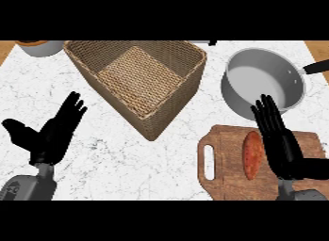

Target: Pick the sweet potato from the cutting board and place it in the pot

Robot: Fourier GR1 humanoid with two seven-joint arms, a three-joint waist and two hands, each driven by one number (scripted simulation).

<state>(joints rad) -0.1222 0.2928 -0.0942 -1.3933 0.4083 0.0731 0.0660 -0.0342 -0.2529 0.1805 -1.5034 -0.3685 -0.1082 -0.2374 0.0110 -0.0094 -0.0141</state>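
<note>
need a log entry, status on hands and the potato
Right robot hand open beside potato, no grasp yet. Left robot hand open, resting. Potato on board. Pot just beyond, path clear.

We see a white counter [118, 155] veined with grey marbling, its far corners showing orange-brown wood. Our basket [142, 77] is tan with a woven pattern. Our pot [264, 82] is grey, its handle black. The board [226, 176] is reddish-brown wood grain, and the potato [251, 154] is orange-red. Both hands, left [52, 132] and right [282, 141], are black, on grey forearms.
</note>
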